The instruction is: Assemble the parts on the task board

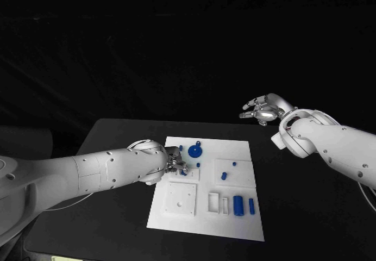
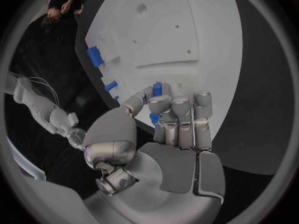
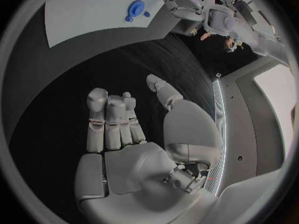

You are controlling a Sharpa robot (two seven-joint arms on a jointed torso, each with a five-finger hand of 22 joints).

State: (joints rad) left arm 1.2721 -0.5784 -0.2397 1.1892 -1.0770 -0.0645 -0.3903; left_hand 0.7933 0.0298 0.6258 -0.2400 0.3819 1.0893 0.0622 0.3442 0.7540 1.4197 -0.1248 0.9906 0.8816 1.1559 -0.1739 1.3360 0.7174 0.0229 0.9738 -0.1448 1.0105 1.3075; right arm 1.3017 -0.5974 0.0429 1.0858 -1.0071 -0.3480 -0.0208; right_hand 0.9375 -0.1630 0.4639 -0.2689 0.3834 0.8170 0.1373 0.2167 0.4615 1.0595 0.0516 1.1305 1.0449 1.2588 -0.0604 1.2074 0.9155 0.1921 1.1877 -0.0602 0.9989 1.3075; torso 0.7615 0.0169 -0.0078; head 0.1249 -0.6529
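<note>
Spanning black table [image 1: 117,136] — white task board [image 1: 235,228], centred.

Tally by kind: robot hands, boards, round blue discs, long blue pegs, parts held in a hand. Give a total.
robot hands: 2, left robot hand and right robot hand
task board: 1
round blue disc: 1
long blue pegs: 2
blue part pinched by the left robot hand: 1
total: 7

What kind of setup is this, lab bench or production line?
Likely a lab test bench: a black table with one white task board, small blue parts on it, and dark surroundings. The left hand works at the board.
</note>
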